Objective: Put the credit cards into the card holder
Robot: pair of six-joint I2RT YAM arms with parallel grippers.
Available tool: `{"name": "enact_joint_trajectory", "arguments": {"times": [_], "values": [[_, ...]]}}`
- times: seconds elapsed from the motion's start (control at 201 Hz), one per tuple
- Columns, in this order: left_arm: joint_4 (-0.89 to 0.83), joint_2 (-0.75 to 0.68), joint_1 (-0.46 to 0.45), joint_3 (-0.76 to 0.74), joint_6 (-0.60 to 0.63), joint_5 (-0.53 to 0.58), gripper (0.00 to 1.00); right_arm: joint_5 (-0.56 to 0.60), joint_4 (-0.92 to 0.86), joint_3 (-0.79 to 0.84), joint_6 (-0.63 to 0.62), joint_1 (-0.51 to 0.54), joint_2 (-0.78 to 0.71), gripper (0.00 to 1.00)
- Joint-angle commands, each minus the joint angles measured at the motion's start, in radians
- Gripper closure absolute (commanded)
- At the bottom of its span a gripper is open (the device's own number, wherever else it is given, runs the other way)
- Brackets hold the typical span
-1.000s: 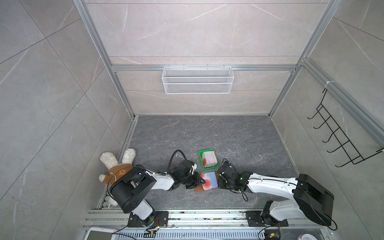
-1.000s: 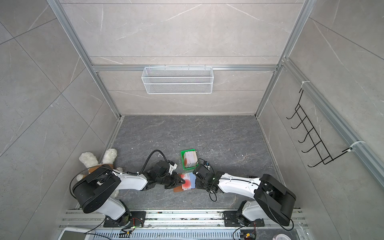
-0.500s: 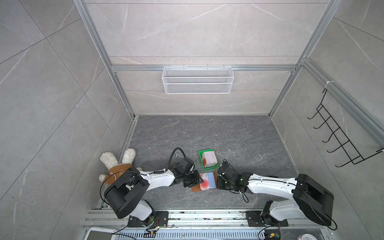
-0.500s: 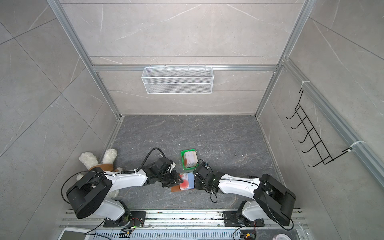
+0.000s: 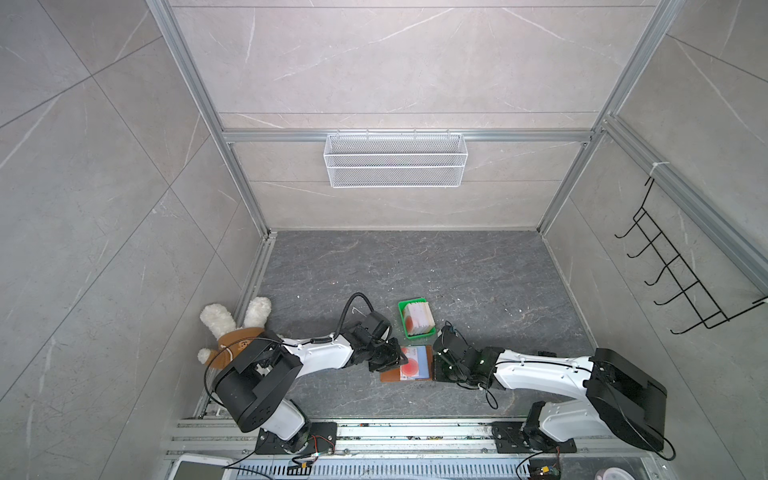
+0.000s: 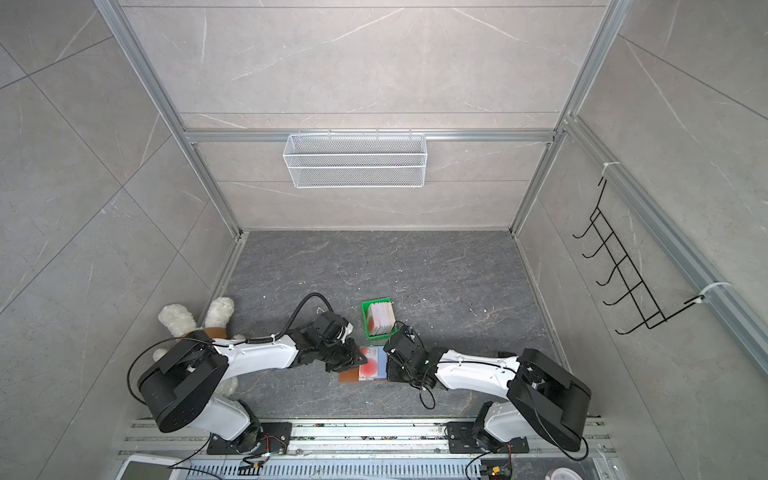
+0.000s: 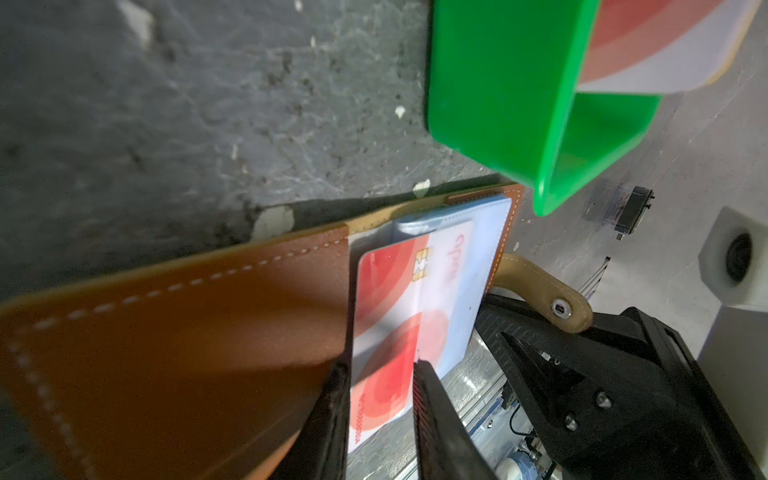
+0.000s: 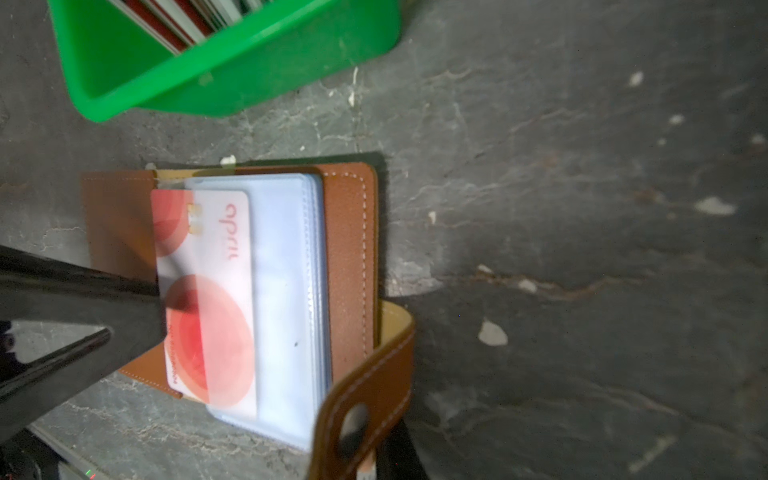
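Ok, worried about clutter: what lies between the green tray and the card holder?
Only a bare strip of grey tabletop separates the green tray and card holder; the right wrist view shows it.

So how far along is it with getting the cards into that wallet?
Early days. Done: the card holder lies open, its snap-tab side apparently pinched by the right jaws. In hand: one card is partly inside a clear sleeve, left jaws at its outer edge. Left: push it home, then the stack sitting in the green tray.
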State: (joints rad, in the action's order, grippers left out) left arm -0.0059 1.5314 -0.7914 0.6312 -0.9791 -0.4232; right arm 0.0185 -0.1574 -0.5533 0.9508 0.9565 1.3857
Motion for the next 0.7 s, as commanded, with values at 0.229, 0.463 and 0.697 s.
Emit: {"name": "enact_joint_trajectory", "arguments": {"times": [0.229,0.463,0.697], "values": [[0.077,0.012,0.000,0.020,0.004,-0.040,0.75,0.017,-0.008,0.011,0.025,0.014,0.017,0.88],[0.105,0.028,-0.001,0.018,-0.008,-0.050,0.75,0.025,-0.016,0.009,0.023,0.016,0.017,0.88],[0.115,0.041,-0.002,0.022,-0.011,-0.048,0.76,0.029,-0.020,0.011,0.025,0.017,0.015,0.89]]}}
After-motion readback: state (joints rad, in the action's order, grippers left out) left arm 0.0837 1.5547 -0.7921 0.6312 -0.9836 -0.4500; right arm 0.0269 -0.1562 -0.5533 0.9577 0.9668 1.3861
